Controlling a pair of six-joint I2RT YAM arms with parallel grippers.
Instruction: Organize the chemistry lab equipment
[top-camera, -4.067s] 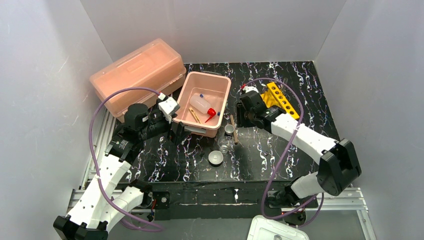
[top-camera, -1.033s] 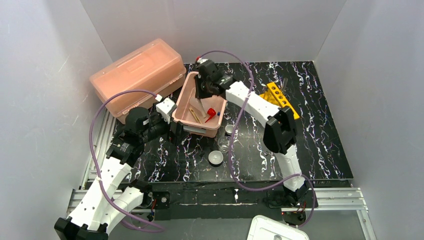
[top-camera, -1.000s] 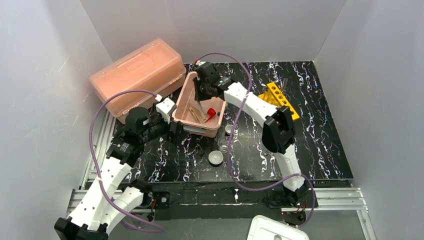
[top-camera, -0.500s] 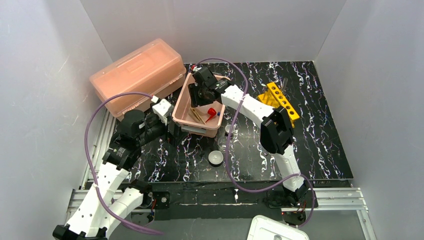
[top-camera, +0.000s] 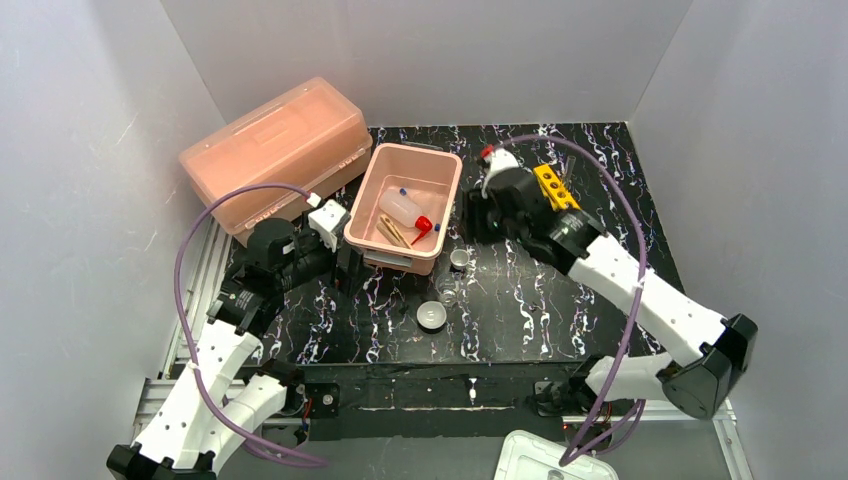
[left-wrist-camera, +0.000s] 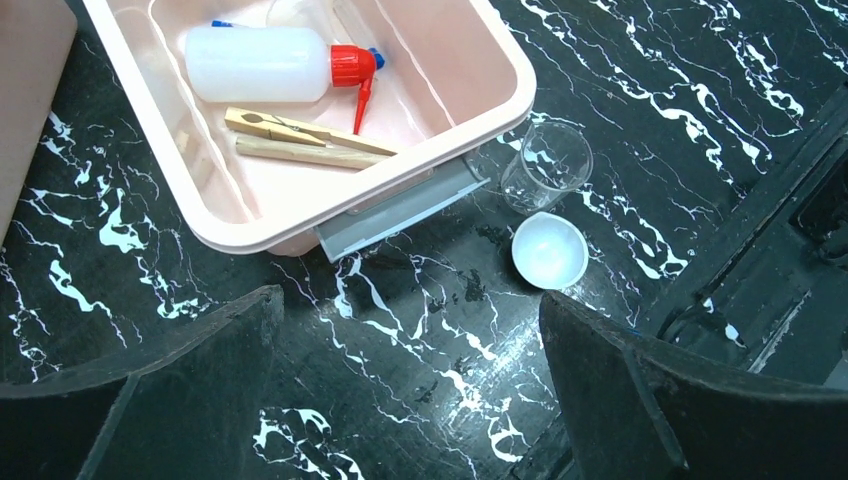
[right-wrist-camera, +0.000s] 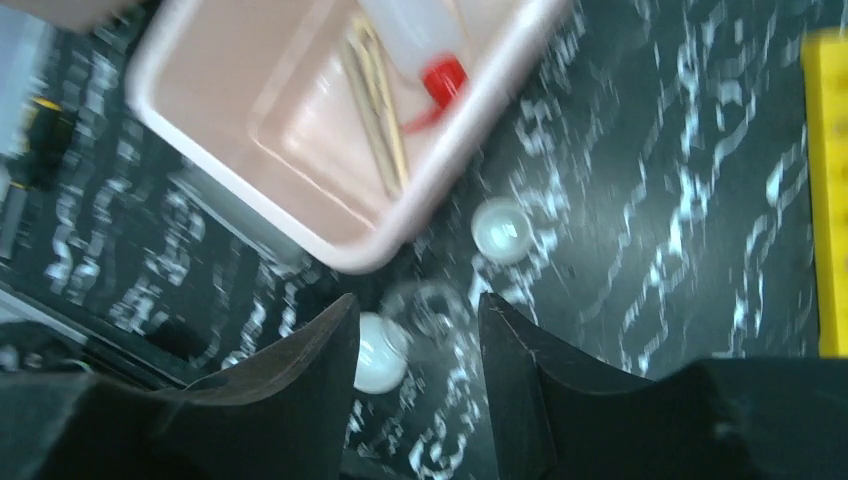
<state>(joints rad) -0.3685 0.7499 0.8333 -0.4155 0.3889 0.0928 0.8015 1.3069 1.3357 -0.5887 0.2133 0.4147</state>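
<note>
Clear beaker (right-wrist-camera: 432, 303) sits lower-centre in right wrist view, directly below right gripper (right-wrist-camera: 415, 315), fingers spread, empty. Left gripper (left-wrist-camera: 408, 300) gapes wide, beaker off its upper right.

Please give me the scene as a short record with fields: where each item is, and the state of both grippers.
tub: holds bottle and sticks
bottle: on its side
sticks: lying beside bottle
beakers: two, on table beside tub
dish: on table, near beakers
rack: on table, right of tub
left gripper: open, empty, above table
right gripper: open, empty
</note>
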